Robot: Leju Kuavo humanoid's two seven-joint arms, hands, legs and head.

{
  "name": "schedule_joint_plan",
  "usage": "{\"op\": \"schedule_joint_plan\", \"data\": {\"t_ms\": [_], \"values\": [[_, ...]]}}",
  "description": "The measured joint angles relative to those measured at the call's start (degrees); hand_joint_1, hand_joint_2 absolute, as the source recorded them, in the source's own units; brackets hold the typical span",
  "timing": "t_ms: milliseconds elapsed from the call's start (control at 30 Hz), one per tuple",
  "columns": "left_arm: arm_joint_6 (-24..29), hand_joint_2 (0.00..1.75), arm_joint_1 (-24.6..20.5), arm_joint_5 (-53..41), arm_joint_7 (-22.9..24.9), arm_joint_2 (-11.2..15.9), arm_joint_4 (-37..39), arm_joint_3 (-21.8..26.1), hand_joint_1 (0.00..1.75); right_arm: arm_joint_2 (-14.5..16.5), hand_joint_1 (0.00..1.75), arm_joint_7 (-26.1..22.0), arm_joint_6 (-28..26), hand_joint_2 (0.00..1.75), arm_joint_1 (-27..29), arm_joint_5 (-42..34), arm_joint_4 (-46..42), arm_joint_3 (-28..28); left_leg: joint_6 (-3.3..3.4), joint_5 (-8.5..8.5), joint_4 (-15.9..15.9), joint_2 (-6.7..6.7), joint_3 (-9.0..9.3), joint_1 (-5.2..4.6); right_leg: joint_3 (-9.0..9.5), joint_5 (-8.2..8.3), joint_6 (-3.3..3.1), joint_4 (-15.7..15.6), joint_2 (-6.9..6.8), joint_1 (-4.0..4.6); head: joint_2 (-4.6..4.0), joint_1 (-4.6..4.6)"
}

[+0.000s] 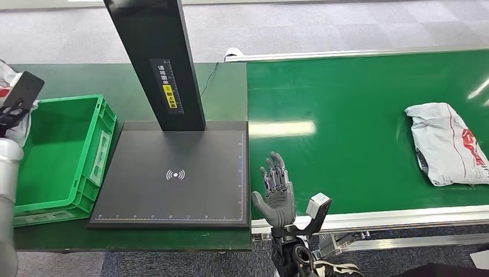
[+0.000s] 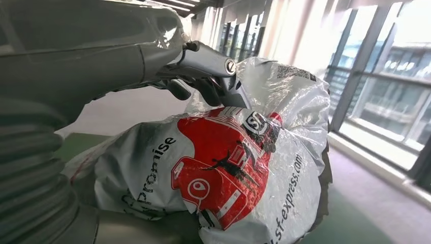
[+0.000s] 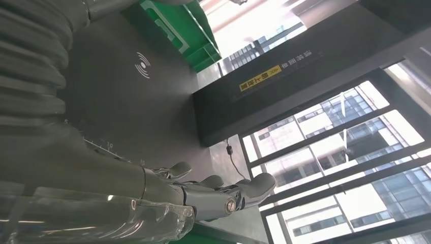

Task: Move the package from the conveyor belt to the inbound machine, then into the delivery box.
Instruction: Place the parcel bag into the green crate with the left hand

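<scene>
My left hand (image 2: 152,61) grips a white plastic courier package (image 2: 218,173) with a red print, its fingers (image 2: 213,84) curled over the top. In the head view this package (image 1: 7,78) hangs at the picture's left edge, beside the left rim of the green delivery box (image 1: 55,156). The black inbound machine platform (image 1: 173,173) lies bare under its dark post (image 1: 158,57). A second white package (image 1: 447,144) lies on the green conveyor belt (image 1: 346,150) at the far right. My right hand (image 1: 277,193) is open and upright, holding nothing, at the belt's near edge beside the platform.
The delivery box has nothing in it. The belt's metal side rail (image 1: 392,218) runs along the near edge, and grey floor lies beyond the table. In the right wrist view the platform (image 3: 127,86) and post (image 3: 284,81) lie past the open right hand (image 3: 203,193).
</scene>
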Motion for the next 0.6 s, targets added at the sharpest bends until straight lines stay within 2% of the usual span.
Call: {"op": "schedule_joint_plan", "data": {"t_ms": [233, 600], "values": [[-1.8, 1.75, 0.2, -3.4, 3.2, -1.0, 4.4, -0.6, 1.75, 0.1, 0.00, 0.3, 0.0, 1.75, 0.2, 0.5, -0.4, 0.0, 0.00, 0.00, 0.0, 0.00, -0.01, 0.00, 0.00, 0.00, 0.00, 0.0, 0.00, 0.00, -0.01, -0.01], [-2.0, 1.75, 0.5, -3.8, 3.4, -1.5, 6.9, -0.8, 1.75, 0.1, 0.00, 0.4, 0.0, 1.75, 0.2, 0.5, -0.5, 0.0, 0.00, 0.00, 0.0, 0.00, -0.02, 0.01, 0.00, 0.00, 0.00, 0.0, 0.00, 0.01, -0.01, -0.01]]}}
